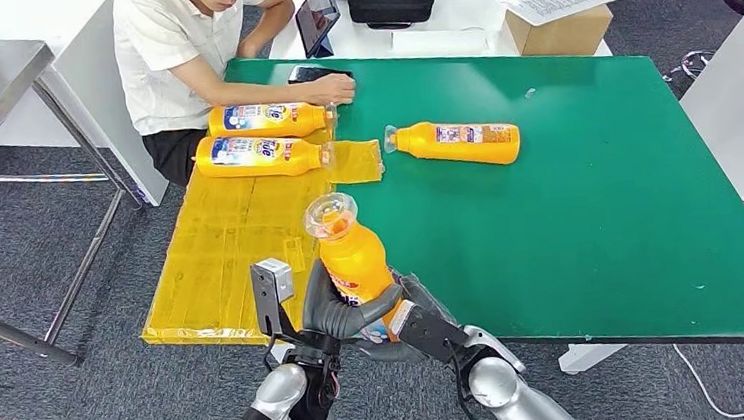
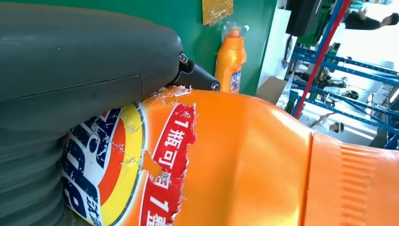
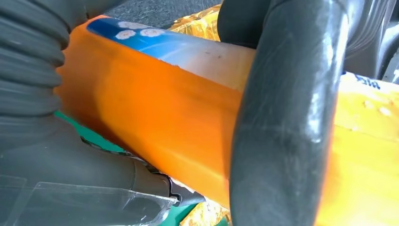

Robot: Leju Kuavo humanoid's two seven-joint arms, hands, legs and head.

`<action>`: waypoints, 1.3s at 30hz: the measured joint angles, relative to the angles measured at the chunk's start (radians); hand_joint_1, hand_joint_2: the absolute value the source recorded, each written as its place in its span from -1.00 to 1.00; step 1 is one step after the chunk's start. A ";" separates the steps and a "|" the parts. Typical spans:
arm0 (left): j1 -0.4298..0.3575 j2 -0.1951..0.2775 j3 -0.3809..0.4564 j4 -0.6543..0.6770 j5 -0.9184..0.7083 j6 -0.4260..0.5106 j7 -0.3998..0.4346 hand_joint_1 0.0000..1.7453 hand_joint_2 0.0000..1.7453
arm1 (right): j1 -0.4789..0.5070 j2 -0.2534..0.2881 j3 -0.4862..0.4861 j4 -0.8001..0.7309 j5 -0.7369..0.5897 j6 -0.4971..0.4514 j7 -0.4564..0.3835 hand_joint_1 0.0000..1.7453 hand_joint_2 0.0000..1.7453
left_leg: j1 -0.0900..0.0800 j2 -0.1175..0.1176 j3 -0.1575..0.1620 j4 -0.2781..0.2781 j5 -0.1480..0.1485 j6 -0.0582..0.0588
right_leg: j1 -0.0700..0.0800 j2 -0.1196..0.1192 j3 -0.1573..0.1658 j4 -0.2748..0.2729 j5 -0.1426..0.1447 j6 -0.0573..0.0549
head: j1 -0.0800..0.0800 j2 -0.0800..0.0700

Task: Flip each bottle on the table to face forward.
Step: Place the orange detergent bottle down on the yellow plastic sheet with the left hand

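Four orange bottles are showing: one held bottle [image 1: 353,262] is being gripped by the left hand at the near edge of the green table [image 1: 598,202], cap pointing far, with the left hand wrapping fingers around its lower body and the right hand open beside it. Two bottles [image 1: 266,120] [image 1: 258,155] are lying side by side on the yellow mat [image 1: 221,252] at far left, one lone bottle [image 1: 463,144] is lying mid-table, and a person's hand [image 1: 333,90] is resting beside the farthest bottle

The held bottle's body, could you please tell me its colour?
Orange, clearest in the head view: bottle, gripped by the left hand.
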 joint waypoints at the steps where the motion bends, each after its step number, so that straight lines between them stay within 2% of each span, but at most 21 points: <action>1: 0.002 0.002 0.001 -0.003 -0.003 0.007 -0.003 1.00 1.00 | 0.008 0.001 0.000 -0.005 0.004 -0.008 -0.002 -1.00 -1.00 | 0.000 0.000 0.000 0.000 0.000 0.000 | 0.000 0.000 0.000 0.000 0.000 0.000 | 0.000 0.000; 4: 0.003 0.014 0.024 -0.014 -0.013 0.066 -0.013 1.00 1.00 | 0.044 0.008 -0.001 -0.025 0.025 -0.050 -0.015 -1.00 -1.00 | 0.000 0.000 0.000 0.000 0.000 0.000 | 0.000 0.000 0.000 0.000 0.000 0.000 | 0.000 0.000; 8: -0.020 0.033 0.097 -0.014 -0.033 0.186 -0.050 1.00 1.00 | 0.091 0.027 -0.001 -0.053 0.069 -0.108 -0.034 -1.00 -1.00 | 0.000 0.000 -0.001 0.000 0.000 -0.001 | 0.000 0.000 -0.002 0.002 0.000 0.000 | 0.000 0.000; 11: -0.044 0.046 0.138 -0.011 -0.044 0.212 -0.066 1.00 1.00 | 0.111 0.035 0.001 -0.065 0.084 -0.121 -0.039 -1.00 -1.00 | 0.000 -0.001 -0.002 0.000 0.001 -0.002 | 0.000 -0.001 -0.003 0.003 0.000 -0.001 | 0.000 0.000; 15: -0.066 0.053 0.167 0.009 -0.109 0.303 -0.111 1.00 1.00 | 0.121 0.042 0.001 -0.074 0.120 -0.170 -0.048 -1.00 1.00 | 0.000 -0.001 -0.002 0.000 0.002 -0.002 | 0.000 -0.001 -0.003 0.003 0.000 -0.001 | 0.000 0.000; 17: -0.088 0.062 0.185 0.039 -0.200 0.369 -0.130 1.00 1.00 | 0.128 0.049 -0.001 -0.079 0.155 -0.215 -0.057 -1.00 1.00 | 0.000 -0.001 -0.002 0.000 0.002 -0.002 | 0.000 -0.002 -0.003 0.003 0.000 -0.001 | 0.000 0.000; 20: -0.121 0.081 0.214 0.104 -0.415 0.418 -0.113 1.00 1.00 | 0.142 0.057 -0.007 -0.092 0.199 -0.270 -0.070 -1.00 1.00 | 0.000 -0.001 -0.002 0.000 0.002 -0.002 | 0.000 -0.002 -0.004 0.003 0.000 -0.001 | 0.000 0.000; 23: -0.147 0.102 0.227 0.173 -0.657 0.418 -0.035 1.00 1.00 | 0.159 0.062 -0.022 -0.110 0.214 -0.290 -0.081 -1.00 1.00 | 0.000 -0.001 -0.002 0.000 0.002 -0.003 | 0.000 -0.002 -0.004 0.003 0.000 -0.001 | 0.000 0.000; 25: -0.161 0.118 0.226 0.214 -0.762 0.399 0.017 1.00 1.00 | 0.168 0.064 -0.035 -0.122 0.214 -0.291 -0.090 -1.00 1.00 | 0.000 0.000 -0.002 0.000 0.002 -0.003 | 0.000 -0.001 -0.004 0.003 0.000 -0.001 | 0.000 0.000; 28: -0.179 0.132 0.225 0.251 -0.808 0.385 0.040 1.00 1.00 | 0.174 0.067 -0.049 -0.131 0.214 -0.291 -0.094 -1.00 1.00 | 0.000 0.000 -0.003 0.000 0.002 -0.003 | 0.000 -0.001 -0.004 0.003 0.000 -0.001 | 0.000 0.000; 39: -0.208 0.147 0.225 0.299 -0.820 0.382 0.051 1.00 1.00 | 0.180 0.073 -0.064 -0.141 0.214 -0.290 -0.095 -1.00 1.00 | 0.000 0.000 -0.002 0.000 0.003 -0.003 | 0.000 -0.001 -0.004 0.004 0.000 -0.001 | 0.000 0.000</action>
